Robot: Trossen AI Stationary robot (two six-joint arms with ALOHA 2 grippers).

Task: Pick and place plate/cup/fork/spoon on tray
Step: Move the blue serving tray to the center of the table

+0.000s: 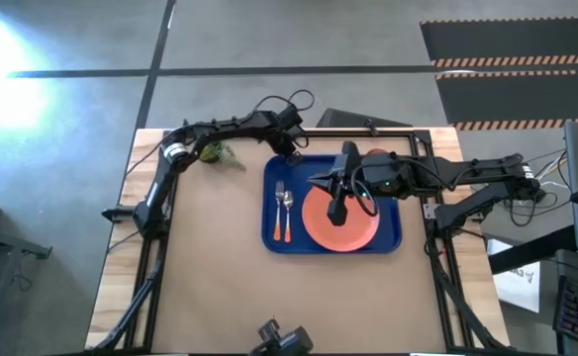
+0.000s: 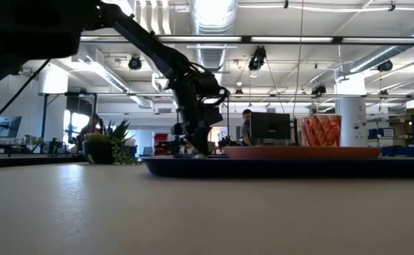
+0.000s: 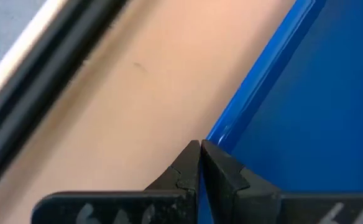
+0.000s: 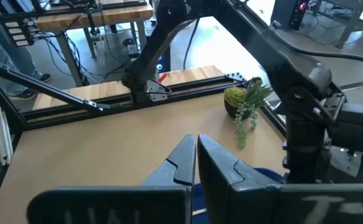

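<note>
Tray: the blue tray (image 1: 393, 237) lies on the tabletop (image 1: 210, 287) with its long axis running left to right; the plate, fork and spoon already lie in it.
Plate: the salmon-pink plate (image 1: 343, 229) sits flat in the tray's right part, partly covered from above by the right arm.
Fork and spoon: the fork (image 1: 278, 216) and spoon (image 1: 288, 216) lie side by side in the tray's left part, just beside the plate, long axes parallel and running front to back, metal heads toward the far edge, orange handles toward the near edge.
Cup: in the low view a red and orange patterned cup (image 2: 321, 132) shows above the plate's rim, seemingly on or behind the plate; the high view shows part of it just beyond the right arm, at the tray's far right part.
Left tool: the left tool (image 3: 199, 155) hangs low at the tray's far left corner, fingers clenched together on the blue rim.
Right tool: the right tool (image 4: 196, 148) is over the plate, fingers pressed together and empty, pointing toward the small potted plant (image 4: 243, 102).
Nearer arm: the right arm, by my reading, since the cup lies on its side of the tray.
Judgement: all four items appear to be in the tray, but the left tool is still shifting the tray by its rim.
</note>
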